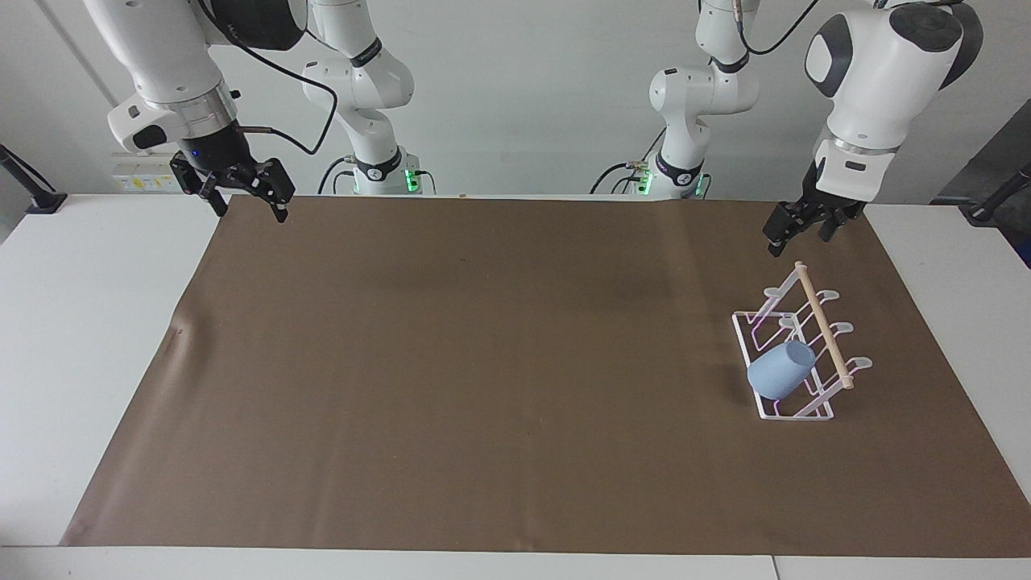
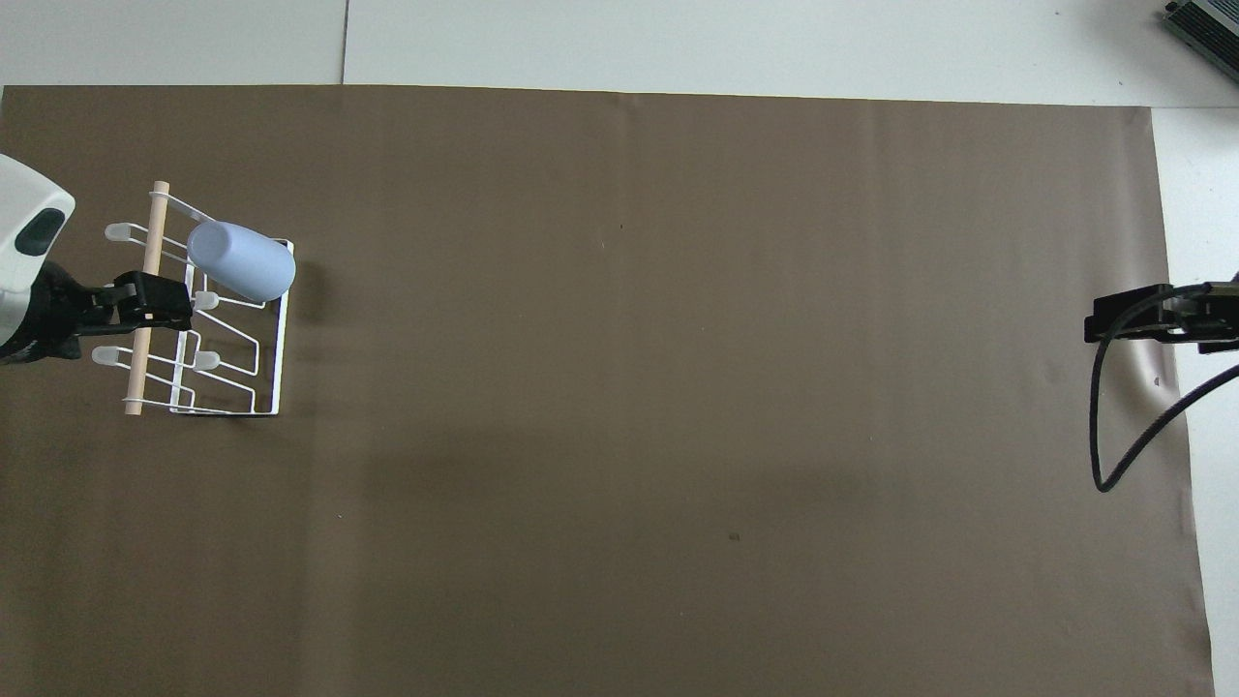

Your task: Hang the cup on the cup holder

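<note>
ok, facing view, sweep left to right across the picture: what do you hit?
Right tool open over the brown mat's edge → bare mat → cup hung on the cup holder. The open left tool overlaps that span, so it stays unplaced.

obstacles: cup holder (image 1: pixel 793 354) with cup (image 1: pixel 780 370) on it | free: brown mat (image 1: pixel 483 362) toward right arm's end
</note>
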{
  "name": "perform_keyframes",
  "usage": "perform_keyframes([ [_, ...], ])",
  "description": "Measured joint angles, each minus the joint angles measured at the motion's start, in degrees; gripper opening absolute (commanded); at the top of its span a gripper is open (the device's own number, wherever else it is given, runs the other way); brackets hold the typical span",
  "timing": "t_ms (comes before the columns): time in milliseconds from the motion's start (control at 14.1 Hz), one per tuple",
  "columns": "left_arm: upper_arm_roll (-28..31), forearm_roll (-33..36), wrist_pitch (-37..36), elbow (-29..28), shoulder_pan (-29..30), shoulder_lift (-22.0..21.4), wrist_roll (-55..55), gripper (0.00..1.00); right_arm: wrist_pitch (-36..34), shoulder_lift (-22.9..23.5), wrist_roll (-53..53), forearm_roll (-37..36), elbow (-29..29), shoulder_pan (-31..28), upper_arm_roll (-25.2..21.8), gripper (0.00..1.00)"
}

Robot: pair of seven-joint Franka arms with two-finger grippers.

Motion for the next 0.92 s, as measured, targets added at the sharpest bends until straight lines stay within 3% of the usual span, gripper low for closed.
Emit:
perform_keyframes([
  [283,0.4,0.0,-6.5,5.1,1.0,0.7,10.5,1.00,0.0,0.0,-0.1,0.0,0.0,0.0,0.0,1.00],
  [566,0.6,-0.4,-14.4,12.7,1.0,4.5,15.6,1.00,0.0,0.0,-0.7,0.0,0.0,0.0,0.0,1.00],
  [919,0.4,-2.6,-16.2,15.9,0.7,6.7,16.3,1.00,0.0,0.0,-0.7,0.0,0.0,0.0,0.0,1.00],
])
